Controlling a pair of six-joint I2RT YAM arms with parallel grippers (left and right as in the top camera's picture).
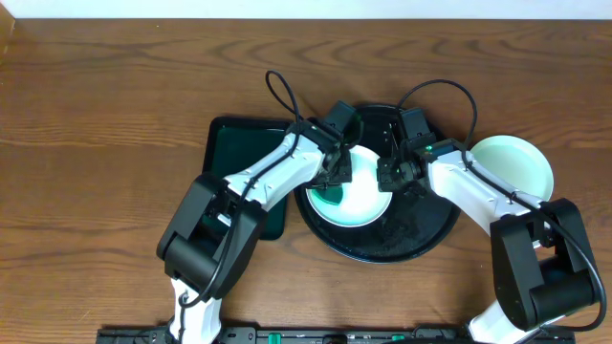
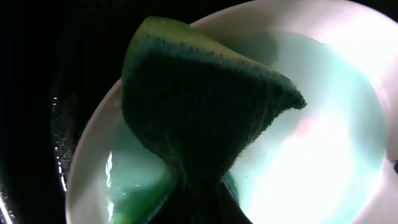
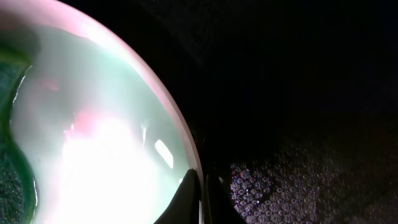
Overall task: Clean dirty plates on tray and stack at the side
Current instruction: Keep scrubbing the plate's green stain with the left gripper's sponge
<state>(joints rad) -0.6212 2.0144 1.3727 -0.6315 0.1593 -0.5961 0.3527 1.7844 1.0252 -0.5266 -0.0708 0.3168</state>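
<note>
– Black and glossy, the large round tray [image 1: 421, 244] sits mid-frame in the overhead view, with one pale mint-green shallow round plate [image 1: 361, 203] on it. How far along would you say?
– Partway. A second mint-green round plate [image 1: 512, 164] lies off the tray on the table at the right of the frame, apparently finished. I see no third plate, and I cannot tell whether one hides beneath it.
– And the arms?
– The left gripper [image 1: 335, 180] is clenched on a dark green scouring sponge [image 2: 199, 106], pressed into the left half of the plate on the tray. The right gripper [image 3: 200, 198] pinches that plate's rim at its right edge, steadying it, I judge.
– So wiping is the step in hand. After that the plate has to go to the side and be stacked.
– Yes. The surface is a brown wood-grain table [image 1: 96, 115]. A dark rectangular tray [image 1: 234, 158] lies left of the round one, partly under the left arm. A pale strip [image 1: 287, 8], perhaps a wall, runs along the top edge, and nothing more of the room shows.
</note>
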